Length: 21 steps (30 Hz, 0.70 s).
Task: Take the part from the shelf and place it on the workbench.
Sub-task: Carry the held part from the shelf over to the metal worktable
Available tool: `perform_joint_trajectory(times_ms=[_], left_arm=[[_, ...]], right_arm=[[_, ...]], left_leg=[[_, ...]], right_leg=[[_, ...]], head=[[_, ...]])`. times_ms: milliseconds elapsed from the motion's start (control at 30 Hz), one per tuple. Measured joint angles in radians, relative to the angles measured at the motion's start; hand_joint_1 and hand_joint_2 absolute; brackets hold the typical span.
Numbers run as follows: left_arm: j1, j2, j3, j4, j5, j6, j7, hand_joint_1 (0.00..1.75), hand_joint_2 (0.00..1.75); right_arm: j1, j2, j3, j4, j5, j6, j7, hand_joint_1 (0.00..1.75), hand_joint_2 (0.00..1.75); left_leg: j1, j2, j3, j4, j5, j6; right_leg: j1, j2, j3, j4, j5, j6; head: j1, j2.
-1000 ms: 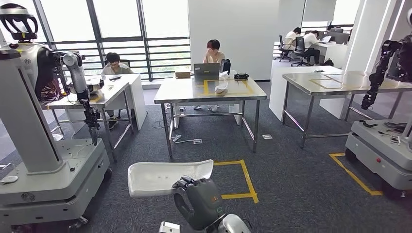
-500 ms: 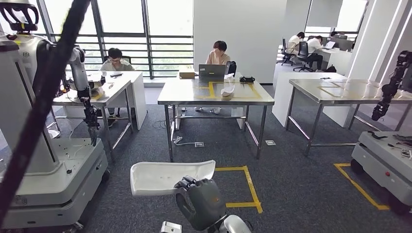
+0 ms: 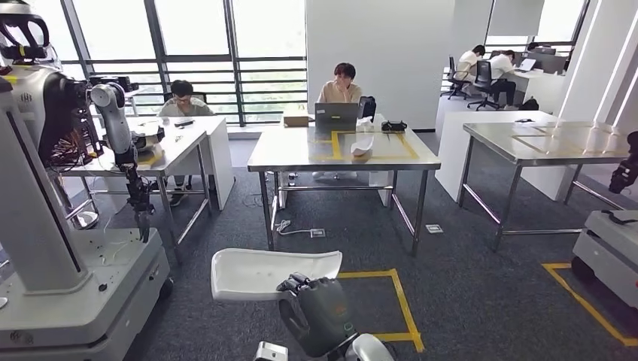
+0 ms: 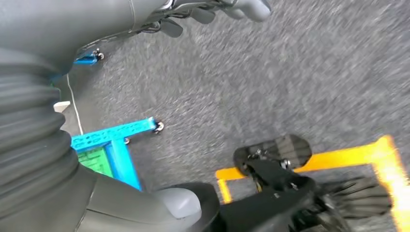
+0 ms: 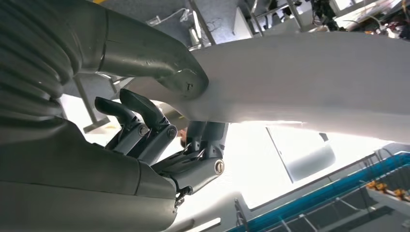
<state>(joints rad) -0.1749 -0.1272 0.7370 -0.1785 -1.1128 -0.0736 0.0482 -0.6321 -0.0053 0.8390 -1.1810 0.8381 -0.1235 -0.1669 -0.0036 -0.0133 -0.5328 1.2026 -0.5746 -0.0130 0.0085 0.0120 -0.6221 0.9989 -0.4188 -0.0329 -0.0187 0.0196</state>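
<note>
My right hand grips a white curved shell part low in the head view and holds it level above the carpet. In the right wrist view the thumb lies on one face of the part and the dark fingers curl under it. The steel workbench stands ahead across open carpet, with a yellow taped square and another white part on its top. My left hand hangs over the carpet and holds nothing, its fingers apart.
Another robot on a wheeled base stands close at the left, and a second wheeled base at the right. A steel table is at the far right. A person sits at a laptop behind the workbench. Yellow floor tape lies ahead.
The whole view has shifted: the workbench and tables have slid right and down, so the camera has moved. My right hand still holds the white part the same way.
</note>
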Motion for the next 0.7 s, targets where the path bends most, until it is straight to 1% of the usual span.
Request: perform_joint_trajectory(times_ms=[33, 67, 100, 133, 167, 200, 233, 267, 300, 333, 367, 400, 433, 467, 500, 533, 567, 600, 633, 667, 700], left_arm=[[0.0, 0.0, 0.0, 0.0, 0.0, 0.0, 0.0, 0.0, 1.75], [0.002, 0.001, 0.0, 0.0, 0.0, 0.0, 0.0, 0.0, 1.75], [0.004, 0.002, 0.0, 0.0, 0.0, 0.0, 0.001, 0.0, 1.75], [0.007, 0.003, 0.0, 0.0, 0.0, 0.0, 0.002, 0.0, 1.75], [0.009, 0.004, 0.0, 0.0, 0.0, 0.0, 0.003, 0.0, 1.75], [0.011, 0.005, 0.0, 0.0, 0.0, 0.0, 0.002, 0.0, 1.75], [0.014, 0.006, 0.0, 0.002, -0.001, 0.0, 0.002, 0.0, 1.75], [0.017, 0.006, 0.0, 0.003, -0.002, 0.0, 0.002, 0.0, 1.75], [0.019, 0.006, 0.0, 0.004, -0.004, 0.0, 0.002, 0.0, 1.75], [0.019, 0.006, 0.0, 0.005, -0.006, -0.001, 0.002, 0.0, 1.75], [0.017, 0.006, 0.0, 0.004, -0.008, -0.001, 0.001, 0.0, 1.75], [0.015, 0.006, 0.0, 0.003, -0.01, -0.001, 0.001, 0.0, 1.75], [0.013, 0.005, 0.0, 0.002, -0.011, -0.001, -0.001, 0.0, 1.75], [0.011, 0.005, 0.0, 0.001, -0.012, -0.001, -0.002, 0.0, 1.75], [0.011, 0.005, 0.0, 0.0, -0.012, -0.001, -0.003, 0.0, 1.75], [0.01, 0.006, 0.0, 0.0, -0.013, -0.001, -0.003, 0.0, 1.75], [0.011, 0.006, 0.0, 0.0, -0.014, -0.001, -0.003, 0.0, 1.75], [0.012, 0.006, 0.0, 0.0, -0.014, -0.001, -0.003, 0.0, 1.75], [0.013, 0.006, 0.0, 0.0, -0.015, -0.001, -0.003, 0.0, 1.75], [0.014, 0.007, 0.0, 0.0, -0.015, -0.001, -0.002, 0.0, 1.75], [0.015, 0.006, 0.0, 0.0, -0.015, -0.001, -0.002, 0.0, 1.75]], right_arm=[[0.001, 0.0, 0.0, 0.0, 0.0, 0.0, 0.0, 1.75, 1.75], [0.003, 0.0, 0.001, 0.0, 0.0, 0.0, 0.0, 1.75, 1.75], [0.004, 0.0, 0.001, 0.0, 0.0, 0.0, 0.0, 1.75, 1.75], [0.005, 0.0, 0.001, 0.0, 0.0, 0.0, 0.0, 1.75, 1.75], [0.006, 0.0, 0.001, 0.0, 0.0, 0.0, 0.0, 1.75, 1.75], [0.007, 0.0, 0.001, 0.001, 0.0, 0.0, 0.0, 1.75, 1.75], [0.009, 0.0, 0.001, 0.003, 0.0, 0.0, 0.0, 1.75, 1.75], [0.011, 0.0, 0.002, 0.004, 0.0, -0.001, 0.0, 1.75, 1.75], [0.014, 0.0, 0.003, 0.006, 0.0, -0.002, 0.0, 1.75, 1.75], [0.015, 0.001, 0.003, 0.007, 0.0, -0.004, 0.001, 1.75, 1.75], [0.013, 0.002, 0.003, 0.006, 0.0, -0.006, 0.001, 1.75, 1.75], [0.012, 0.003, 0.002, 0.005, 0.0, -0.008, 0.002, 1.75, 1.75], [0.01, 0.004, 0.001, 0.004, 0.0, -0.01, 0.001, 1.75, 1.75], [0.009, 0.004, 0.001, 0.003, 0.0, -0.01, 0.001, 1.75, 1.75], [0.01, 0.004, 0.001, 0.003, 0.0, -0.01, 0.001, 1.75, 1.75], [0.013, 0.004, 0.001, 0.003, 0.001, -0.01, 0.002, 1.75, 1.75], [0.016, 0.004, 0.002, 0.003, 0.003, -0.009, 0.004, 1.75, 1.75], [0.019, 0.004, 0.002, 0.003, 0.004, -0.009, 0.006, 1.75, 1.75], [0.021, 0.004, 0.002, 0.003, 0.005, -0.009, 0.006, 1.75, 1.75], [0.021, 0.004, 0.002, 0.003, 0.006, -0.009, 0.007, 1.75, 1.75], [0.022, 0.004, 0.002, 0.003, 0.006, -0.009, 0.007, 1.75, 1.75]], left_leg=[[0.002, 0.002, -0.046, 0.052, -0.027, -0.005], [0.004, 0.003, -0.088, 0.082, -0.068, -0.009], [0.006, 0.004, -0.122, 0.089, -0.11, -0.014], [0.007, 0.006, -0.146, 0.072, -0.136, -0.018], [0.009, 0.008, -0.16, 0.034, -0.129, -0.022], [0.01, 0.011, -0.168, -0.021, -0.07, -0.024], [0.011, 0.016, -0.173, -0.084, 0.027, -0.023], [0.011, 0.021, -0.173, -0.129, 0.114, -0.019], [0.01, 0.024, -0.172, -0.158, 0.179, -0.012], [0.009, 0.026, -0.168, -0.169, 0.203, -0.003], [0.01, 0.024, -0.158, -0.166, 0.193, 0.006], [0.012, 0.021, -0.146, -0.17, 0.184, 0.014], [0.014, 0.019, -0.131, -0.175, 0.174, 0.021], [0.016, 0.016, -0.114, -0.181, 0.164, 0.026], [0.016, 0.014, -0.096, -0.187, 0.151, 0.029], [0.015, 0.012, -0.078, -0.191, 0.138, 0.032], [0.015, 0.009, -0.059, -0.194, 0.123, 0.032], [0.014, 0.007, -0.039, -0.195, 0.107, 0.033], [0.013, 0.004, -0.017, -0.196, 0.09, 0.032], [0.012, 0.002, 0.007, -0.196, 0.072, 0.032], [0.01, 0.001, 0.028, -0.197, 0.053, 0.031]], right_leg=[[-0.003, 0.0, 0.019, -0.001, -0.016, 0.0], [-0.006, 0.001, 0.039, -0.001, -0.033, 0.002], [-0.01, 0.002, 0.06, -0.001, -0.051, 0.005], [-0.014, 0.004, 0.084, -0.001, -0.07, 0.008], [-0.018, 0.005, 0.109, -0.002, -0.09, 0.011], [-0.022, 0.005, 0.13, -0.003, -0.111, 0.016], [-0.023, 0.005, 0.153, 0.0, -0.133, 0.021], [-0.022, 0.006, 0.168, 0.0, -0.152, 0.029], [-0.02, 0.007, 0.181, -0.004, -0.168, 0.037], [-0.019, 0.008, 0.194, -0.003, -0.174, 0.045], [-0.017, 0.008, 0.198, 0.001, -0.171, 0.051], [-0.018, 0.006, 0.193, 0.024, -0.159, 0.056], [-0.018, 0.004, 0.17, 0.071, -0.141, 0.06], [-0.018, 0.002, 0.132, 0.132, -0.13, 0.063], [-0.019, 0.0, 0.084, 0.197, -0.133, 0.065], [-0.018, -0.001, 0.034, 0.252, -0.157, 0.067], [-0.017, -0.002, -0.01, 0.285, -0.198, 0.068], [-0.016, -0.002, -0.045, 0.294, -0.239, 0.067], [-0.014, -0.002, -0.069, 0.28, -0.267, 0.065], [-0.012, -0.003, -0.082, 0.244, -0.263, 0.06], [-0.009, -0.003, -0.087, 0.19, -0.215, 0.053]], head=[[0.0, 0.0], [0.0, 0.0], [0.0, 0.0], [0.0, 0.0], [0.0, 0.0], [-0.001, 0.0], [-0.001, 0.0], [-0.001, -0.001], [-0.002, -0.001], [-0.002, -0.001], [-0.001, -0.001], [-0.001, -0.001], [0.0, -0.001], [0.001, -0.001], [0.002, -0.001], [0.002, -0.001], [0.002, -0.001], [0.002, -0.001], [0.002, -0.001], [0.002, -0.001], [0.002, -0.001]])
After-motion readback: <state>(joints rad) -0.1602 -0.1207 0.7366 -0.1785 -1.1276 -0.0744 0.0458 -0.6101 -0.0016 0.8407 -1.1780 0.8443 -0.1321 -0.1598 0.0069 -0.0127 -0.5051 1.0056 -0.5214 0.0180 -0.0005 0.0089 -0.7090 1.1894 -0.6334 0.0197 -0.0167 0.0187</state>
